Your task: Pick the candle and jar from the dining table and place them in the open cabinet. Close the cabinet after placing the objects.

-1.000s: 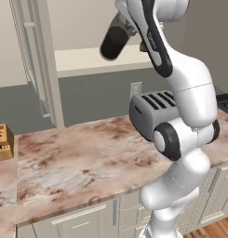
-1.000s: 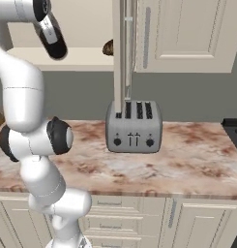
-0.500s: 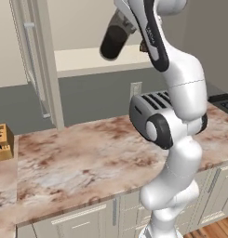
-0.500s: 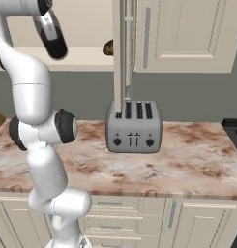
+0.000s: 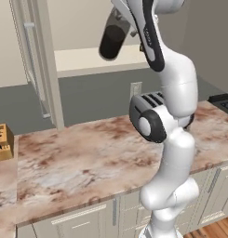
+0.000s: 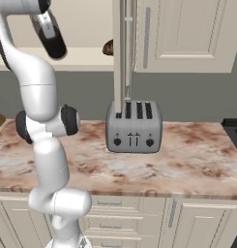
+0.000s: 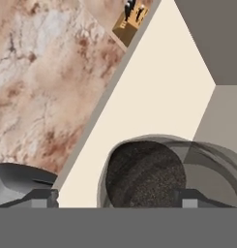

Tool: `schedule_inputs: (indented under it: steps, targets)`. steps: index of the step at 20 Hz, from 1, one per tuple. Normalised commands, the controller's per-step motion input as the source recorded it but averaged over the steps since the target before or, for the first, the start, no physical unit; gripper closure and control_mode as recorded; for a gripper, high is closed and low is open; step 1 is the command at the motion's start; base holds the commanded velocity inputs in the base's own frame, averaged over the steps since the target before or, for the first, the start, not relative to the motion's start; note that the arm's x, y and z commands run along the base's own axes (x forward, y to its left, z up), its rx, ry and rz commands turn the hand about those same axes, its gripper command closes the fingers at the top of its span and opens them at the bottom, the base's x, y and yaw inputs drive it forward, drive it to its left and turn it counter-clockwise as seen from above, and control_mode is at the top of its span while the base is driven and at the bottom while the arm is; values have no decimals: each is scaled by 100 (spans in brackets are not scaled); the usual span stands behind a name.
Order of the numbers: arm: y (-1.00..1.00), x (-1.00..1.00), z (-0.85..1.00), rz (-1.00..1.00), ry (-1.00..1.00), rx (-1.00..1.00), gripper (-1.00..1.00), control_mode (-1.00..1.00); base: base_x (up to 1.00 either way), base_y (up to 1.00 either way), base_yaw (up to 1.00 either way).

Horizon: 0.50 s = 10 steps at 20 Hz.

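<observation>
With one tip of the pincer [image 7: 115, 198] at it and the other standing clear of it, the jar [image 7: 144, 177] sits tilted over the front edge of the cabinet [image 5: 87, 60] shelf. It looks rigid, smooth and breakable, so a mid-body hold seems safest.

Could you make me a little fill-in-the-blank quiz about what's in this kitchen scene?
1. The jar hangs tilted in front of the open ____.
2. The silver ____ on the kitchen counter has four slots.
3. The cabinet shelf below the jar is pale ____.
4. The jar's contents are ____ in colour.

Missing words: cabinet; toaster; cream; black
</observation>
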Motion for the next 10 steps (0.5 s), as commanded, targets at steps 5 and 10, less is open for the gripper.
schedule_inputs:
  steps: [5, 10]
  targets:
    - [0, 39, 9, 0, 0, 0, -100, -100, 0, 0, 0]
    - [0, 58, 8, 0, 0, 0, -100, -100, 0, 0, 0]
